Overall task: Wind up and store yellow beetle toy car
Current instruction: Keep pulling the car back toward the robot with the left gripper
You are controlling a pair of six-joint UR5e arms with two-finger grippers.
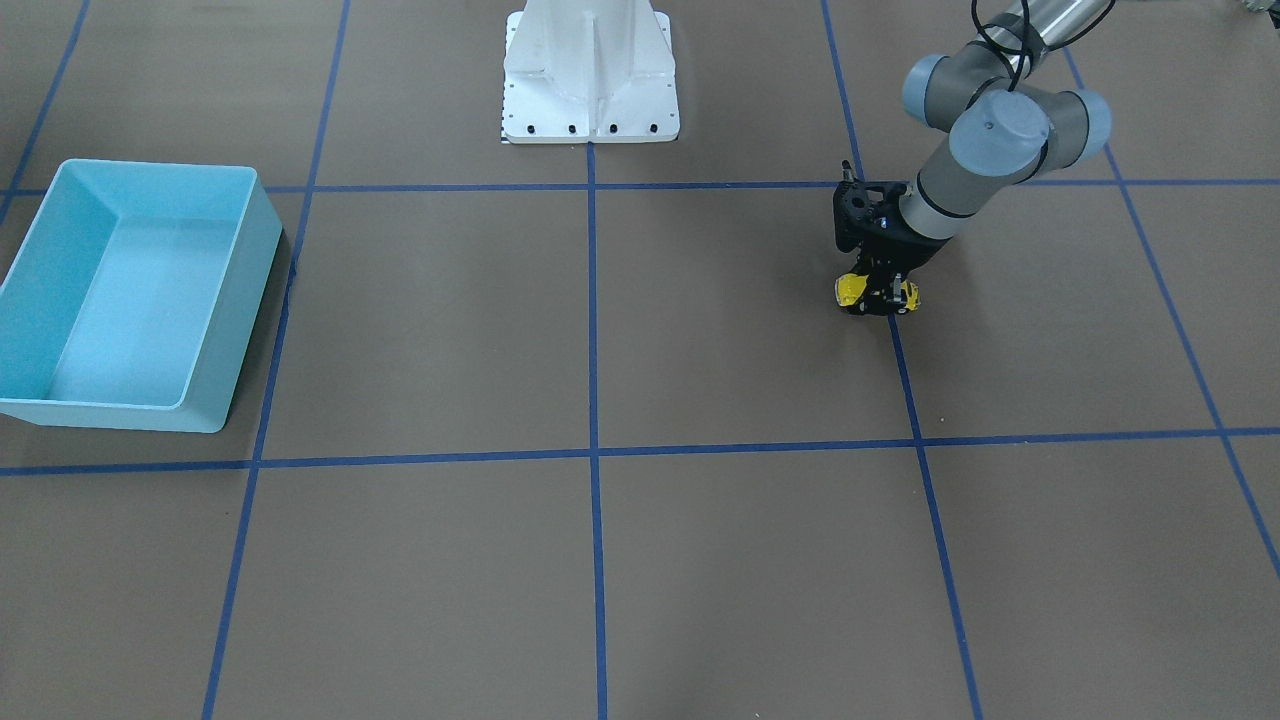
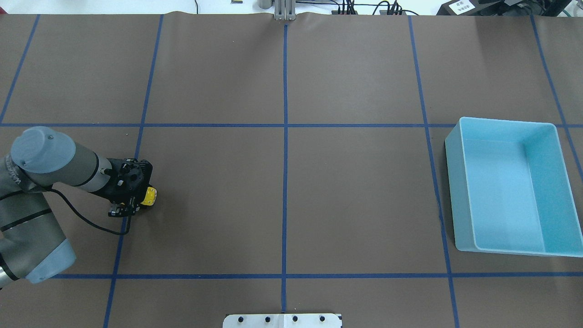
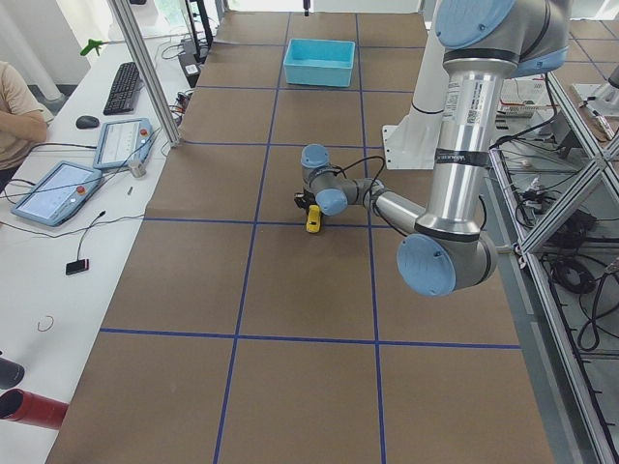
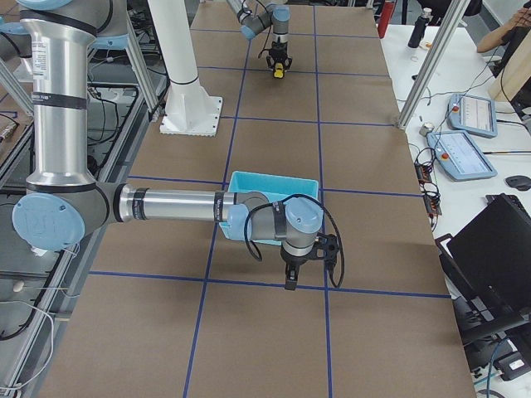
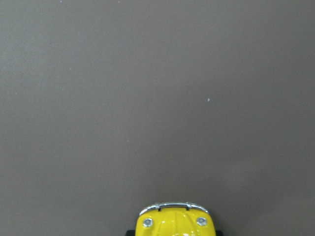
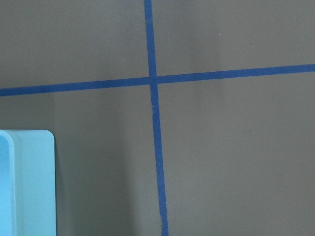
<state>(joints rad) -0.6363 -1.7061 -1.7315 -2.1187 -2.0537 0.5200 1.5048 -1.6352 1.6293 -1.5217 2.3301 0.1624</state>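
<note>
The yellow beetle toy car (image 1: 852, 290) sits on the brown table on my left side, its wheels at table level. My left gripper (image 1: 880, 295) comes down over it with a finger on each side and is shut on it. In the overhead view the car (image 2: 149, 196) pokes out from under the left gripper (image 2: 135, 200). The left wrist view shows only the car's nose (image 5: 174, 221) at the bottom edge. My right gripper (image 4: 290, 278) shows only in the exterior right view, hovering beside the blue bin (image 4: 274, 184); I cannot tell whether it is open or shut.
The empty blue bin (image 2: 455, 182) stands far off on my right side; its wall (image 1: 250, 290) and corner (image 6: 29, 182) also show. The white robot base (image 1: 590, 70) sits at the table's middle edge. Blue tape lines grid the brown surface.
</note>
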